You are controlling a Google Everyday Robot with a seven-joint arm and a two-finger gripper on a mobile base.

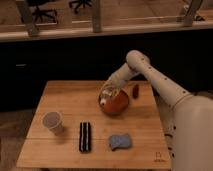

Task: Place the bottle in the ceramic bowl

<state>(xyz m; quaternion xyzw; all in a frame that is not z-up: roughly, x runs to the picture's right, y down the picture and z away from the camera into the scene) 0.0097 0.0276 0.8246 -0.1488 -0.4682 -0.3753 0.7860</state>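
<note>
- I see the gripper low over the ceramic bowl's left rim, fingers pressed together on the bottle.
- Bottle hangs tilted btwn the fingers, white cap down, over the bowl's left edge; can't tell if it touches the bowl.
- Bowl sits mid-table, small dark red object just to its right.
- Paper cup is well apart, front left.

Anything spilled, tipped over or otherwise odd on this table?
Nothing stands out. The gripper holds the bottle tilted, cap down, over the left rim of the ceramic bowl. The paper cup stands upright, and no spill shows.
</note>
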